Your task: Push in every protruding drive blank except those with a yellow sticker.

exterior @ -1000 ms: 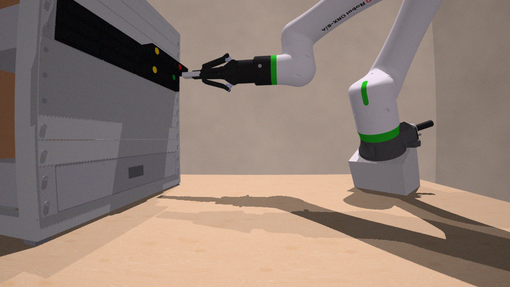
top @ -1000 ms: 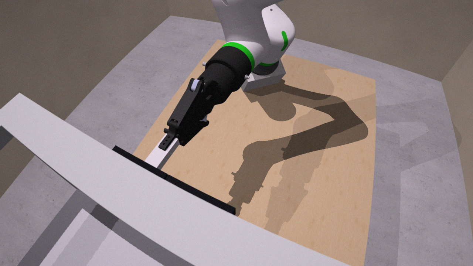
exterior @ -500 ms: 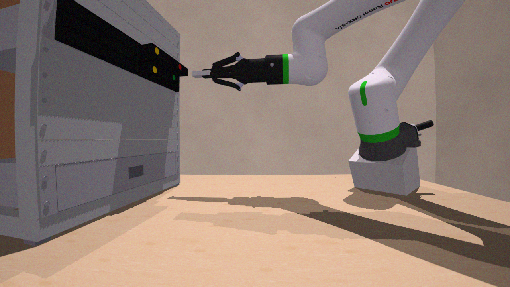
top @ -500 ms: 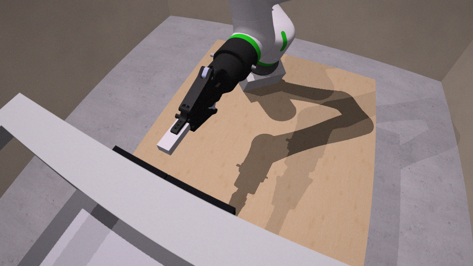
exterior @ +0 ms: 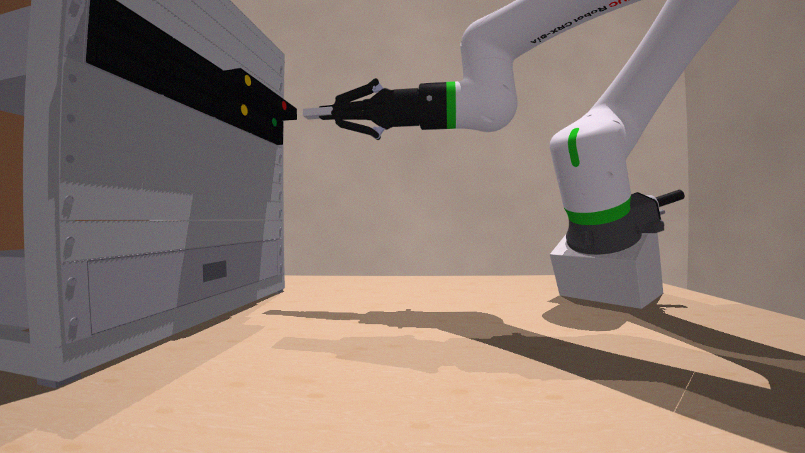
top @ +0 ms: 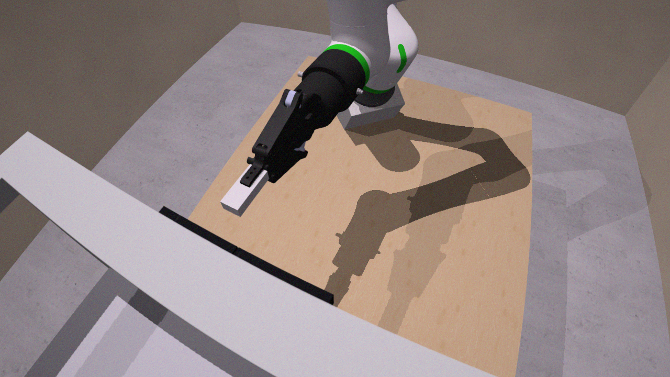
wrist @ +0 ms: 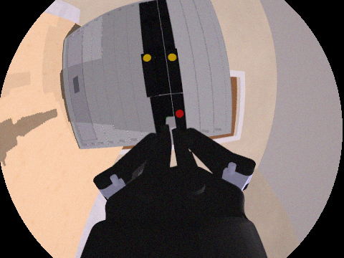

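The gripper (exterior: 315, 112) hangs level in the air just off the front of the rack (exterior: 168, 185), fingertips aimed straight at the black drive row, and there is a clear gap between the tips and the rack face. The jaws are closed on a pale flat piece; it sticks out past the fingertips (top: 239, 196) and reads as one flat blade from above.

On the rack, near its top, runs the dark band of drive blanks. At the band's end nearest the arm, the red-dot blank (exterior: 285, 107) juts out from the rack front, its face proud of everything around it. Directly beneath it on the rack sits the green-dot blank (exterior: 273, 124), its face further back than the red one's. Further along the rack front, away from the arm, the two yellow-sticker blanks (exterior: 245, 94) stand one above the other, also proud of the long black row beyond them.

Through the wrist camera, the closed tips point just beside the red dot (wrist: 180, 113), with the pair of yellow dots (wrist: 147, 57) beyond it on the rack face.

The rack stands upright and flat on the wooden table (exterior: 394, 382), and the arm's grey pedestal (exterior: 568, 281) sits well apart from the rack, across the table.
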Tool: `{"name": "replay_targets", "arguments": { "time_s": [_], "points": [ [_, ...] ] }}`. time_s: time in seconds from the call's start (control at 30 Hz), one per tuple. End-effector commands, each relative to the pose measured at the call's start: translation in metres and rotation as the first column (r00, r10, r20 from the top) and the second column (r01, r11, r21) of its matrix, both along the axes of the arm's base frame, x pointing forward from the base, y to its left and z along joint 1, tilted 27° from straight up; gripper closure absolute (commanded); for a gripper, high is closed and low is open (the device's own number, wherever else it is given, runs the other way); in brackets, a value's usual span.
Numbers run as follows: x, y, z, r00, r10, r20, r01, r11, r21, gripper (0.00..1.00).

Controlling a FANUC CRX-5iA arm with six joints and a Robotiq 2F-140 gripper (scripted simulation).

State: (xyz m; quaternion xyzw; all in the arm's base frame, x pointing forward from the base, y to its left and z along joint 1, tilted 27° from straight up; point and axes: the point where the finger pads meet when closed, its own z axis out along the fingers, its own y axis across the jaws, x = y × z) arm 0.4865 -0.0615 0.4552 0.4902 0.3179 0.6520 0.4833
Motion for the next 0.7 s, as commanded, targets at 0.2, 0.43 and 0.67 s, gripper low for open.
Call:
{"name": "replay_targets", "arguments": {
  "time_s": [0.2,0.43,0.67],
  "points": [
    [0.001,-0.007,0.021,1.000,0.001,-0.001,-0.001,1.000,0.001,1.00],
    [0.026,-0.009,0.030,1.000,0.001,-0.001,-0.001,1.000,0.001,1.00],
    [0.030,-0.009,0.031,1.000,0.001,-0.001,-0.001,1.000,0.001,1.00]
  ]
}}
